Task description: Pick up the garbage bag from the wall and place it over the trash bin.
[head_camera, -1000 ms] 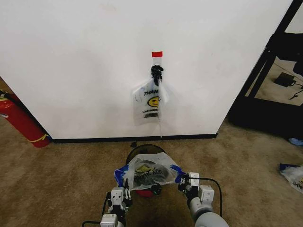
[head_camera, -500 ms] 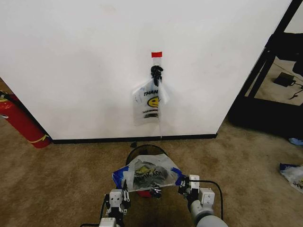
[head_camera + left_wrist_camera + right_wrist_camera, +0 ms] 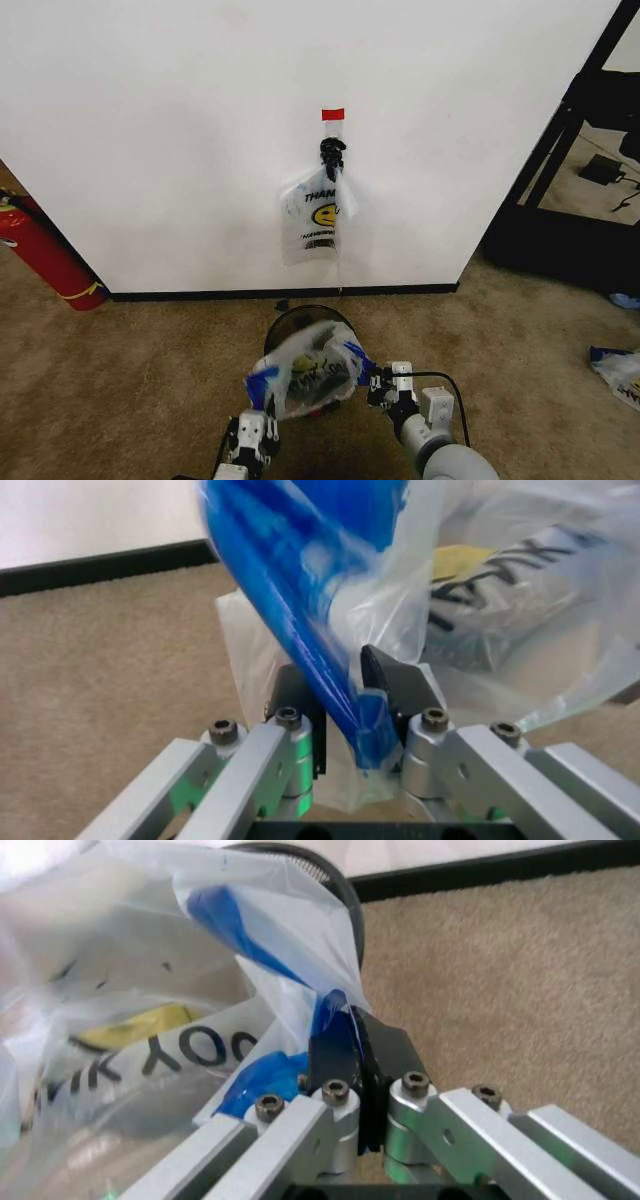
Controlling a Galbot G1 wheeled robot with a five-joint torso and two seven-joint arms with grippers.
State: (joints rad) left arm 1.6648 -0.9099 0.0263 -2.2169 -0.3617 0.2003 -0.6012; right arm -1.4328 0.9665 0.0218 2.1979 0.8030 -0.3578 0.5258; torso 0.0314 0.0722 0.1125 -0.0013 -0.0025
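Garbage bag (image 3: 305, 368) lifted, tilted since last look; now over trash bin (image 3: 300, 322). Left gripper (image 3: 343, 705) and right gripper (image 3: 345, 1054) low, each clamped on blue edge. One bag held, one bin.

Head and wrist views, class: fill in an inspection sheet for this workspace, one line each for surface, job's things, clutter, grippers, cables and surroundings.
Surface: brown carpet, bare in front of the wall.
Job's things: garbage bag with blue patches held stretched above the trash bin; the bin's rim shows behind the bag.
Clutter: a second smiley bag hangs from the hook under red tape; another bag lies on the carpet at far right.
Grippers: left gripper shut on a blue bag edge; right gripper shut on the opposite edge.
Cables: black cable loops by the right arm.
Surroundings: fire extinguisher at left; black frame at right.
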